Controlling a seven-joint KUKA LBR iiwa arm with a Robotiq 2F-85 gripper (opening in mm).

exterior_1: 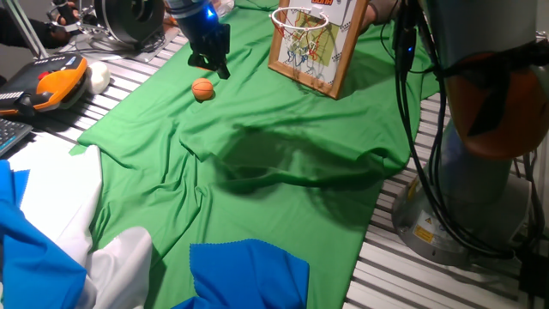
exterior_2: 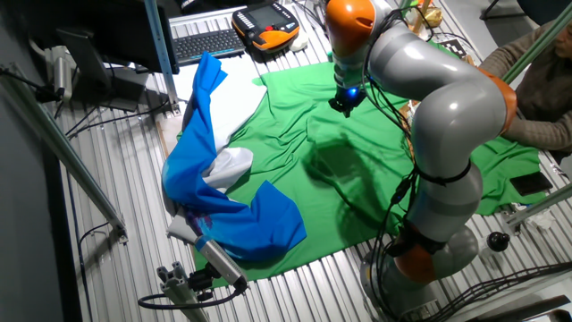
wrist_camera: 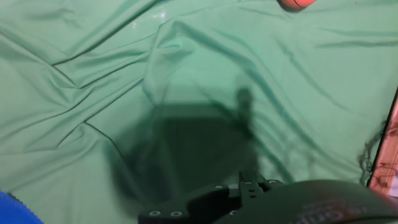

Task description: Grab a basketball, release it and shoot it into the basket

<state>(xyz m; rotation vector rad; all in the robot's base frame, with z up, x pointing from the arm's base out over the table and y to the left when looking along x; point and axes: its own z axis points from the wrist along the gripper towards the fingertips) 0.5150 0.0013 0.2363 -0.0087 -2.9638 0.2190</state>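
Hand view: the small orange basketball is glimpsed far ahead on green cloth; the gripper, seemingly empty, must be lowered onto it; its fingers are shut.

Arm bent over, gripper pointing down, holding nothing; fingers shut.

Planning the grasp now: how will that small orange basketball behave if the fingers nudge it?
The basketball is round and rests free on the wrinkled green cloth, so it will probably roll from a nudge, though folds may slow it. It looks small beside the gripper, so probably light.
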